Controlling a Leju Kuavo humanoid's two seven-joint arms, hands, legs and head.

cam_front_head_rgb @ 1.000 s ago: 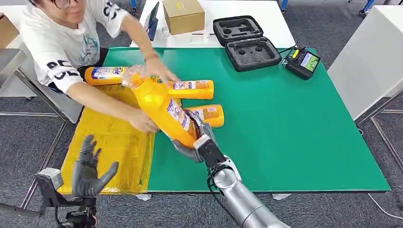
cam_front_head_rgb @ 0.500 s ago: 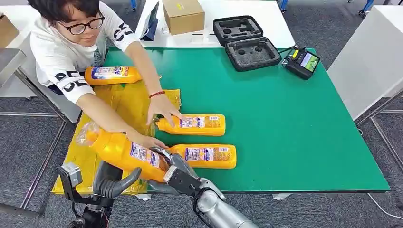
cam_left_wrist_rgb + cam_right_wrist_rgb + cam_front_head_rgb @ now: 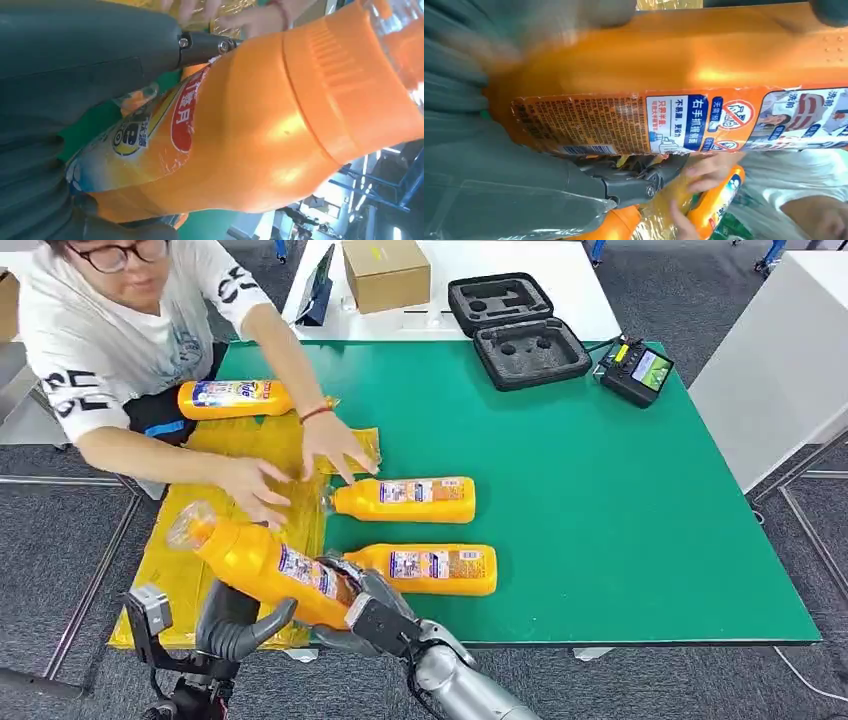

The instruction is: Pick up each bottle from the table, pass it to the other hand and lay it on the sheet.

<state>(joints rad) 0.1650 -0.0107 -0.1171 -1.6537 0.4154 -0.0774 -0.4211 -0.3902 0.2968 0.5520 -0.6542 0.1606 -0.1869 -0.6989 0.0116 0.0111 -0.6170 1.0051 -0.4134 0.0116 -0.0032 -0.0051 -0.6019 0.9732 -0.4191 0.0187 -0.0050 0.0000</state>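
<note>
My right hand (image 3: 368,618) grips the base end of an orange bottle (image 3: 262,565), (image 3: 684,60), held tilted over the near edge of the yellow sheet (image 3: 225,515) with its clear cap pointing left. My left hand (image 3: 238,625) cups the bottle (image 3: 260,125) from below, the thumb lying along it; whether it grips is unclear. Two more orange bottles (image 3: 405,499) (image 3: 436,569) lie on the green table (image 3: 620,520). A fourth bottle (image 3: 236,398) lies at the sheet's far end.
A person leans in from the far left, with both hands (image 3: 258,487) (image 3: 337,445) on the sheet. At the back stand a black foam case (image 3: 520,335), a cardboard box (image 3: 386,271) and a small screen device (image 3: 637,371). A white table (image 3: 775,370) stands on the right.
My right hand has brought the bottle down and left onto my left hand. The person's hand has let go of the bottle and moved back to the sheet.
</note>
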